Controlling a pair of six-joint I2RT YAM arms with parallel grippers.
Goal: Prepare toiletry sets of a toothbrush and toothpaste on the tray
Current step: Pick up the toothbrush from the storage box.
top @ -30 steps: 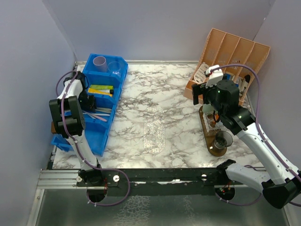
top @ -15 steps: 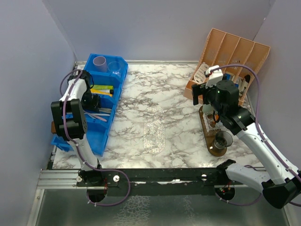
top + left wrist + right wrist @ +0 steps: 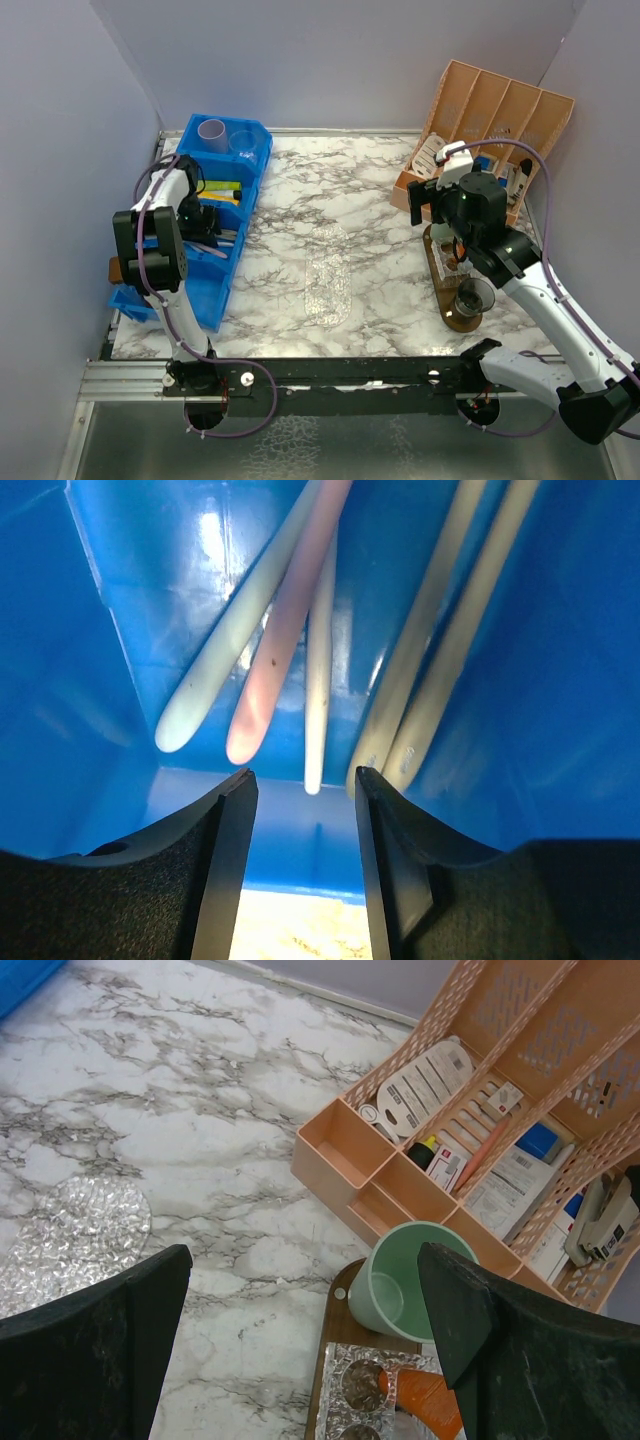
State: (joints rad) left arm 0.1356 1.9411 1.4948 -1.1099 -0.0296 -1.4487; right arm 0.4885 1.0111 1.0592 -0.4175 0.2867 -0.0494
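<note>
**Item inspected.** Five thin toothbrushes [image 3: 320, 680] are lying side by side in one compartment of the blue bin [image 3: 120, 600]. One handle is pale green, one pink, one white and two beige, all smooth with rounded near ends. Their far ends are running out of the left wrist view.

**Position against the fingers.** The left gripper [image 3: 303, 815] is reaching down into that compartment. Its fingers [image 3: 225, 860] are standing partly apart with nothing between them. The white handle's tip is lying in line with the gap, just beyond the fingertips. The pink and beige tips are lying just beyond one finger each. Whether any handle is touching a finger cannot be told.

**Other items.**
- A lilac cup [image 3: 212, 131] and a clear cup [image 3: 243, 138] are standing in the bin's far compartment.
- Yellow and green tubes [image 3: 215, 190] are lying in the next compartment.
- The right gripper [image 3: 305, 1260] is hovering with its fingers spread wide, holding nothing, above the far end of the brown tray [image 3: 325, 1345].
- A mint green cup [image 3: 400, 1280] is standing upright at that far end of the tray.
- A smoky cup [image 3: 475, 296] is standing at the tray's near end.
- A peach organiser [image 3: 340, 1150] is sitting just beyond the tray, holding packets and small boxes.

**Surface and room.** Everything is resting on a white marble-patterned table [image 3: 330, 190], and a clear crinkled patch [image 3: 328, 275] is lying near its middle. Plain pale grey-lilac walls [image 3: 330, 60] are enclosing the table on three sides.
</note>
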